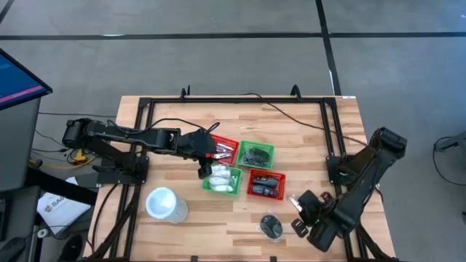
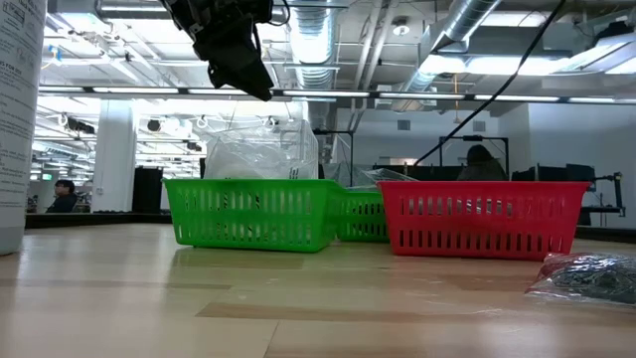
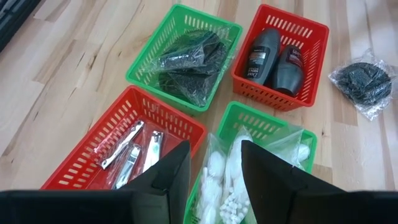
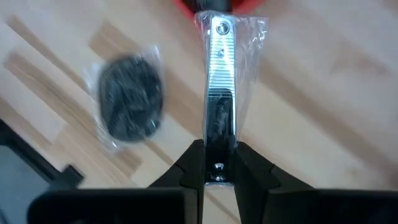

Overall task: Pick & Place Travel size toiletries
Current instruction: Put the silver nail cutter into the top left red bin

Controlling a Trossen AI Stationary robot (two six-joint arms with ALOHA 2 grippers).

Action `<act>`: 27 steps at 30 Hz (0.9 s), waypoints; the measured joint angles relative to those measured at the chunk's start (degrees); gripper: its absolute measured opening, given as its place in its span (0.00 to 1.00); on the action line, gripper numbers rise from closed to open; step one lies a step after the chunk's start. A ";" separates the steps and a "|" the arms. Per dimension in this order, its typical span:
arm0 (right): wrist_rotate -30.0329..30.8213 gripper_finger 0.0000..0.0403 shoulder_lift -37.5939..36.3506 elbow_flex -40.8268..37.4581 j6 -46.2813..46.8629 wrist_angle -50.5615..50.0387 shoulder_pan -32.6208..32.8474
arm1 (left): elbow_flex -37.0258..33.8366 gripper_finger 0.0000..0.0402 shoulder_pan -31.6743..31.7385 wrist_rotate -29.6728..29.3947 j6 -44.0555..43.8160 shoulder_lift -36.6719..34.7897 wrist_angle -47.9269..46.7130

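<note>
Our right gripper (image 4: 217,163) has its fingers clamped on a wrapped silvery nail clipper (image 4: 219,93) above the desk (image 1: 218,225), beside a loose black bundle in clear wrap (image 1: 272,227). Our left gripper (image 3: 214,165) hangs with fingers apart over the green basket of white packets (image 1: 221,179).

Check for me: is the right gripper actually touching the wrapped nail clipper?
Touching. The right wrist view shows the right gripper with both fingers pressed against the sides of the silvery nail clipper in clear wrap, holding it above the table.
</note>
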 joint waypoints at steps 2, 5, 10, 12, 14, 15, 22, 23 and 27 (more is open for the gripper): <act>1.86 0.11 -1.92 0.00 -1.38 -0.81 -0.45 | 0.00 0.33 0.00 0.00 0.00 0.00 0.08; 4.44 0.11 -4.55 0.00 -4.63 -1.06 -1.48 | 0.00 0.33 0.00 -0.02 0.00 0.00 0.73; 8.08 0.11 -7.25 0.02 -10.58 -0.96 -3.75 | 0.00 0.33 0.02 -0.24 0.00 0.00 1.51; 9.26 0.11 -7.83 0.02 -12.83 -0.93 -4.81 | 0.00 0.33 0.01 -0.23 0.00 0.00 2.21; 10.33 0.11 -8.29 0.04 -14.93 -0.54 -5.82 | 0.00 0.33 0.00 -0.22 0.00 0.00 3.12; 11.02 0.11 -8.53 0.04 -16.09 -0.26 -6.25 | 0.00 0.33 0.00 -0.22 0.00 0.00 3.62; 16.75 0.12 -9.49 0.09 -25.33 2.85 -9.51 | 0.00 0.33 0.02 2.10 3.24 0.00 10.12; 17.02 0.12 -9.47 0.09 -26.67 3.29 -9.98 | 0.00 0.33 0.02 2.66 3.34 0.00 11.61; 17.32 0.12 -9.47 0.09 -31.86 5.30 -12.34 | 0.00 0.33 0.02 4.34 4.35 0.00 17.10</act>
